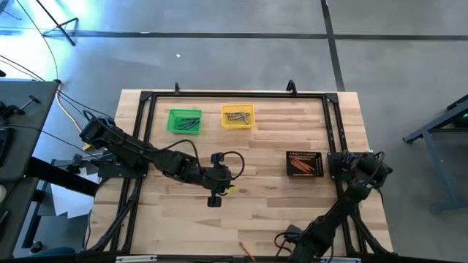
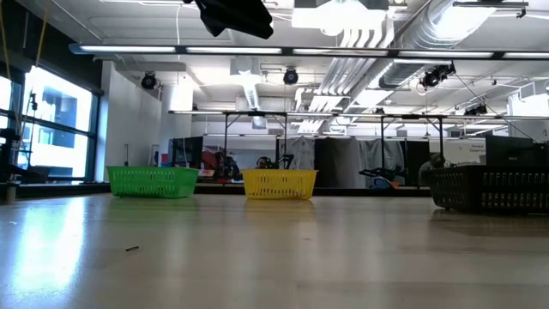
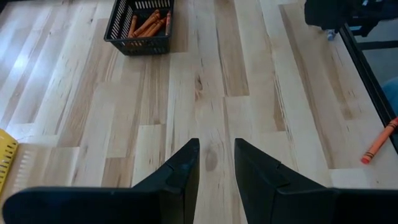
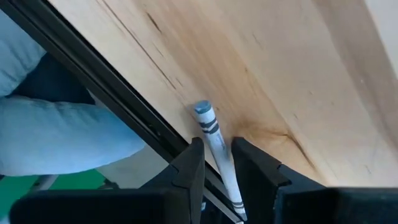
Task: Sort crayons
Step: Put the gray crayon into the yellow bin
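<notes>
My right gripper [image 4: 217,163] is low by the black frame rail [image 4: 118,106] at the table's front edge, part open around a grey crayon [image 4: 210,127]. It also shows in the high view [image 1: 357,166], below the black bin [image 1: 305,164], which holds orange-red crayons. My left gripper [image 3: 216,163] hangs over mid-table [image 1: 216,191], open a little and empty. One orange-red crayon [image 3: 379,140] lies alone on the wood near the front edge [image 1: 246,250]. The green bin [image 1: 184,120] and the yellow bin [image 1: 238,115] hold dark and greyish crayons. My right gripper has the grey crayon between its two fingers, on the shaft's two sides [image 4: 222,163]. The crayon lies along the fingers, and its banded end [image 4: 204,113] sticks out past the fingertips beside the rail. It is not lifted off the wood yet.
The black frame runs around the table top, and its front rail is right beside my right gripper. Bare wood lies between the bins and the front edge. A small dark bit [image 2: 131,249] lies on the table in the low view.
</notes>
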Action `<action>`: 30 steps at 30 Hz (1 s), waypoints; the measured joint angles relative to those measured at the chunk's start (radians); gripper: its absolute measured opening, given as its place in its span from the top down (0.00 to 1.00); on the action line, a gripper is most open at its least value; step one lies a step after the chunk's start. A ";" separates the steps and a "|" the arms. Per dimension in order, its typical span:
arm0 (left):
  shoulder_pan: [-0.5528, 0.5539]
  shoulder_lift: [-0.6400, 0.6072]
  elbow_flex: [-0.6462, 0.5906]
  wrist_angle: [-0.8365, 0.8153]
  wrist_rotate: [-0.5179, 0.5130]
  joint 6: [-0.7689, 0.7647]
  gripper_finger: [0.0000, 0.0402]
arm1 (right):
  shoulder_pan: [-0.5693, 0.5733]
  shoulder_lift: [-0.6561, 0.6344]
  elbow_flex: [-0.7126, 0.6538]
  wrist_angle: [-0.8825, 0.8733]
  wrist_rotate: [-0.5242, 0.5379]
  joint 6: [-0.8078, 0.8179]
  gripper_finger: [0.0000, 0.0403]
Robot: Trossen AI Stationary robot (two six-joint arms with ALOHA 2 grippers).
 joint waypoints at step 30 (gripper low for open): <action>0.000 0.000 0.000 -0.011 0.000 -0.001 0.79 | -0.052 0.022 -0.001 -0.087 -0.007 -0.055 0.99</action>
